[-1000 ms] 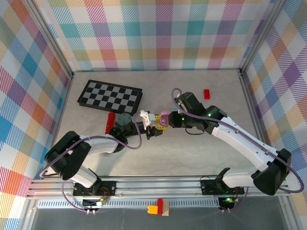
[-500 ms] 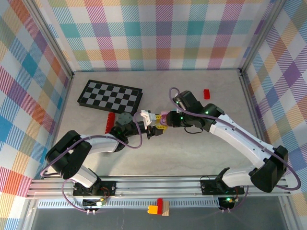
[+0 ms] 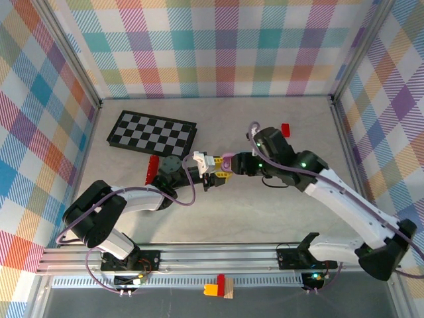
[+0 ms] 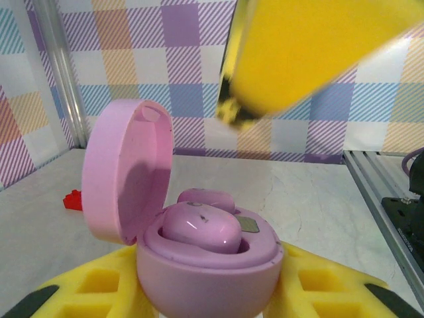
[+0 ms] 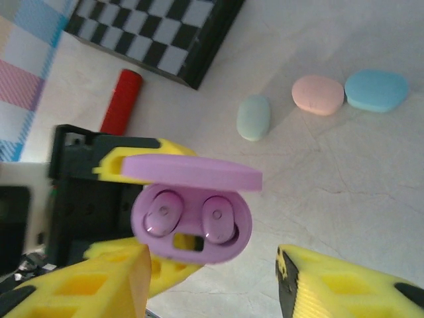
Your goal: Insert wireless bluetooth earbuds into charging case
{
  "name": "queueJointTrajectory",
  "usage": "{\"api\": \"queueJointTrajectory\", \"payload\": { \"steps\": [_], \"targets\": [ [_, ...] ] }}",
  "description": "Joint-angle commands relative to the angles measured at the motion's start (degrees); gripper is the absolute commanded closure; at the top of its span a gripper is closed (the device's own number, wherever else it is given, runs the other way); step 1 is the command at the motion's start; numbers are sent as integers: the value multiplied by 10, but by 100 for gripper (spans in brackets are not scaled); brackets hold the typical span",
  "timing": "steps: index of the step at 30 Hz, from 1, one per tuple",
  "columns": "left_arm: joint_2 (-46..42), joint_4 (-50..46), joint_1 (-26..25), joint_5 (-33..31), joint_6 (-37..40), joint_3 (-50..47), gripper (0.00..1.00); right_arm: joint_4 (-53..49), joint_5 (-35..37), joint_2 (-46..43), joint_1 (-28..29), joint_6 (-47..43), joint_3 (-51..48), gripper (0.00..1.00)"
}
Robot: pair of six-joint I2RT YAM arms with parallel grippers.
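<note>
Between the yellow fingers of the left pincer [image 4: 205, 301] sits a lilac-pink rounded plastic charging case [image 4: 207, 268], clenched at its base, which the frame edge cuts off. Its lid [image 4: 126, 175] stands hinged open. Two lilac-pink glossy plastic earbuds [image 5: 163, 209] lie side by side in its wells, their stems sunk out of sight. From the left wrist the farther bud is half hidden behind the nearer.

The right pincer [image 5: 212, 265] is released, its jaws spread wide to either side of the case and clear of it. One of its fingers [image 4: 311, 53] is a yellow blur above the case.

Beyond the right pincer, three pastel pebble-shaped pieces [image 5: 318, 94] rest on the bench [image 5: 344, 185], with a red cylinder [image 5: 121, 101] and a cropped checkered board [image 5: 152, 33].
</note>
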Motion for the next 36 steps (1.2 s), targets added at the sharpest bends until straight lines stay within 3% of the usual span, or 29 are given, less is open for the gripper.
{"api": "queueJointTrajectory", "payload": {
  "steps": [1, 5, 10, 14, 23, 31, 34, 36],
  "targets": [
    [3, 36, -5, 4, -2, 8, 63, 36, 14, -22, 0, -18, 1, 46],
    [8, 45, -5, 5, 3, 4, 63, 29, 33, 0, -6, -23, 39, 48],
    [3, 51, -5, 10, 6, -2, 63, -19, 41, 70, -15, -17, 105, 65],
    [-6, 29, -5, 8, 14, 0, 63, -24, 28, 103, -16, -26, 125, 71],
    [-7, 30, -5, -17, 2, 11, 63, -36, -11, 118, -18, -25, 104, 73],
    [-3, 38, -5, -25, -12, 23, 63, -31, -9, 83, -20, -8, 82, 68],
    [-2, 51, -5, -27, -21, 24, 63, -9, -20, 62, -31, 14, 66, 52],
    [-2, 66, -5, -31, -31, 24, 63, 30, -67, 39, -52, 29, 37, 43]
  ]
}}
